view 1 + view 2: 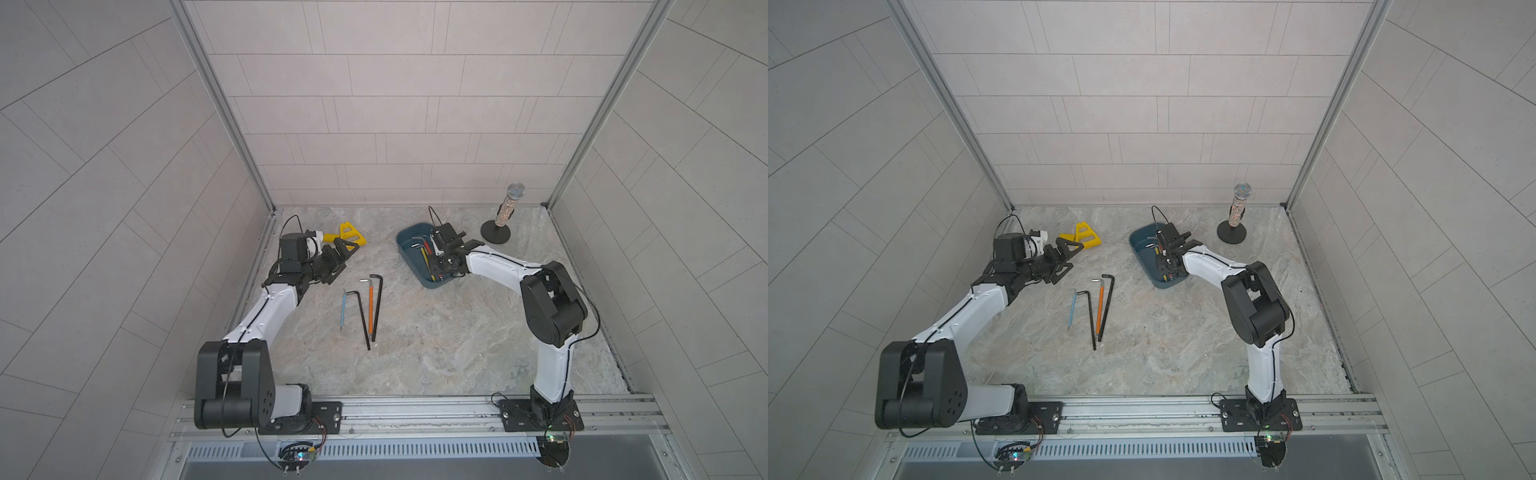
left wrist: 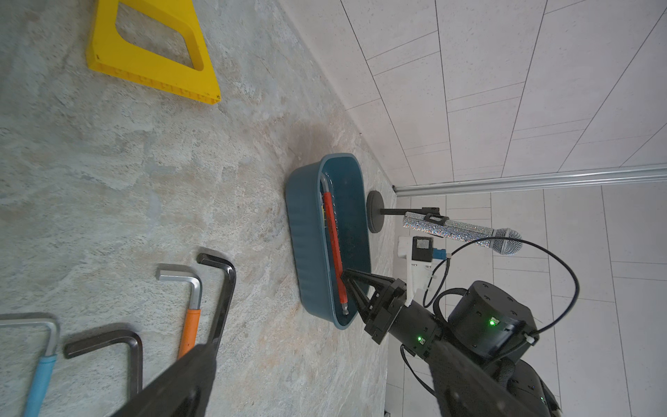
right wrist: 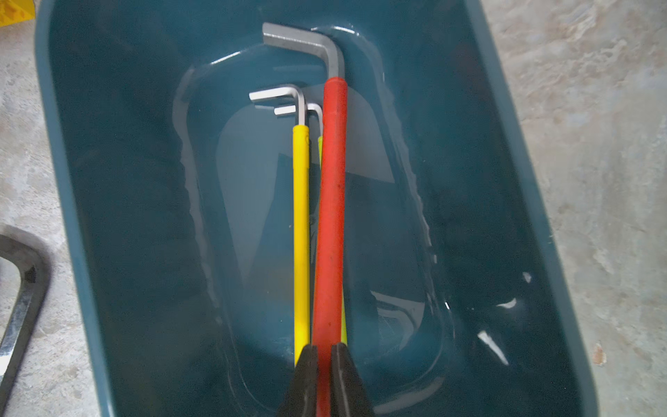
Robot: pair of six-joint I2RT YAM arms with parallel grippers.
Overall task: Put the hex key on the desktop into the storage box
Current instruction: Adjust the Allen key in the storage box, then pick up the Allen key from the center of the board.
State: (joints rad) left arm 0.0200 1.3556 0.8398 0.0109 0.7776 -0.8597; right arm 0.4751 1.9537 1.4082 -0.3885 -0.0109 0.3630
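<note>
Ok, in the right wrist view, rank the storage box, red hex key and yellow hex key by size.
Largest: storage box.
Then: red hex key.
Smallest: yellow hex key, thinner, shorter bend.

Pale grey tiled walls (image 1: 395, 104) close in three sides, joined at the back corners by silver metal posts (image 1: 222, 104). They meet a grey-beige marbled tabletop (image 1: 436, 353) under soft, even light.
</note>
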